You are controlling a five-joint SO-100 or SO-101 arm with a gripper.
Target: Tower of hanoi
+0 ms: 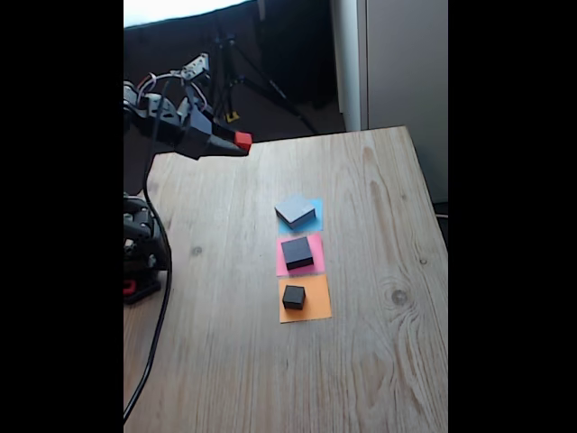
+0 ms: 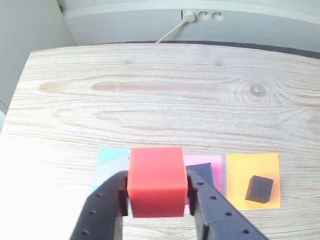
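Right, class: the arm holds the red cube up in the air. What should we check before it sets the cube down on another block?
1. Grip: the gripper is shut on the red cube, both fingers on its sides. Ok.
2. Height: cube is above the table, clear of the blocks. Ok.
3. Grey block on the blue square, top bare. Ok.
4. Medium black block on pink, small black cube on orange, tops bare. Ok.
5. Cube square in the grip: ok.

Daylight falls evenly on the pale wooden tabletop in the fixed view, which is soft, grainy and dark behind the tabletop. The wrist view is brighter, washed out over the tabletop's lower left, with curved edges.
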